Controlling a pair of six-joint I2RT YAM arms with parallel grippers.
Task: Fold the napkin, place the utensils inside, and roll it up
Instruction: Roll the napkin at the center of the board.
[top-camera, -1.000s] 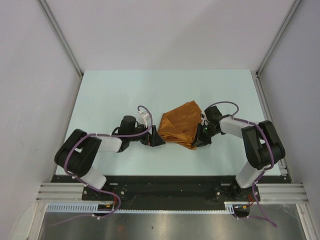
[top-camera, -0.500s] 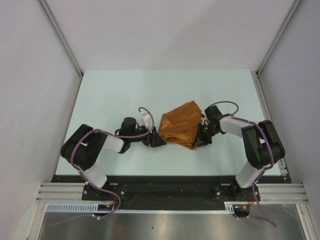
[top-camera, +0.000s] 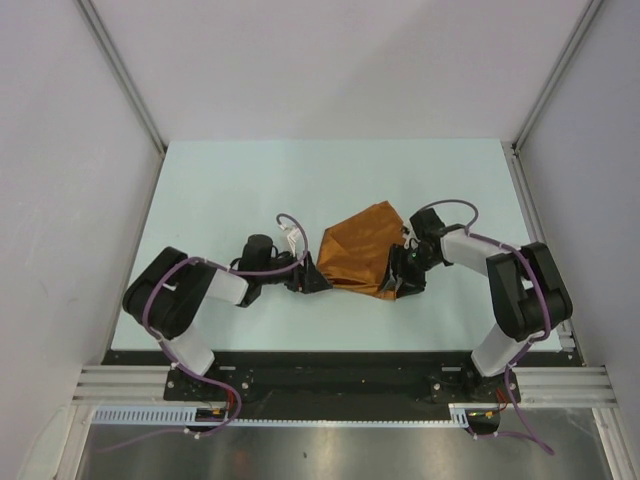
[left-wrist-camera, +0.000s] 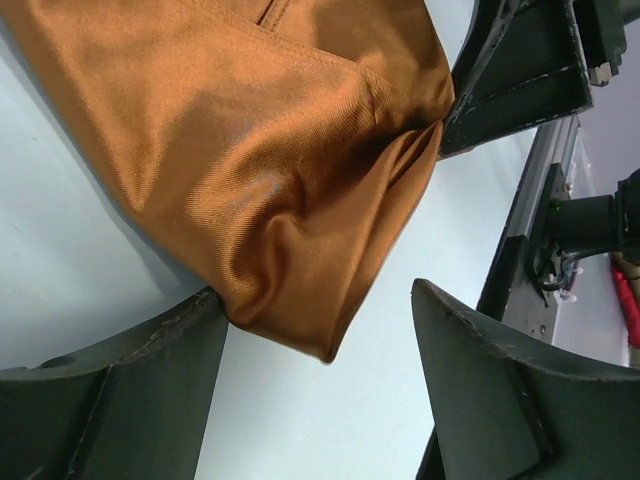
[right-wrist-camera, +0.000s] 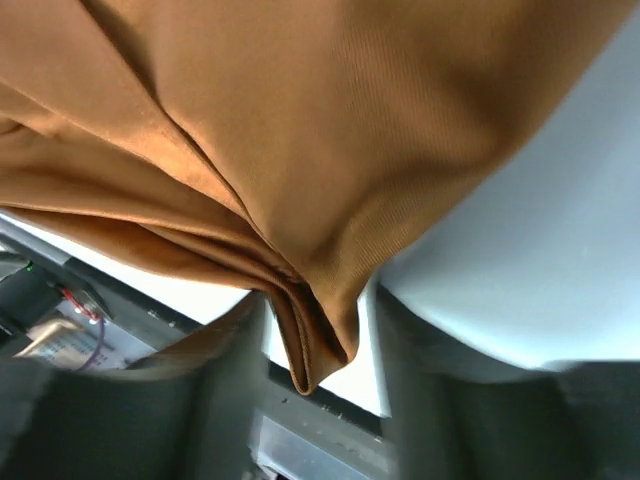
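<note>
The left hand (top-camera: 310, 276), fingers spread wide, straddles a glossy bulging fold at the 8 o'clock corner of the rust-orange satin napkin (top-camera: 362, 255), which lies bunched mid-desk (top-camera: 230, 190). At 4 o'clock, the right hand (top-camera: 400, 276) is narrowly parted around a pleated tip.

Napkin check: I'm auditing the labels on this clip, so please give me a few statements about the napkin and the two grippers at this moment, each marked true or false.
1. The napkin lies on the table with the left gripper at one side and the right gripper at the other. True.
2. The napkin is spread flat in one layer. False: it is bunched, with folds and creases.
3. The left gripper's jaws stand apart around a napkin corner. True.
4. The napkin hangs over the table's near edge. False: it lies wholly on the table, toward the middle.
5. The right gripper is clear of the cloth. False: a fold of the napkin runs between its fingers.
</note>
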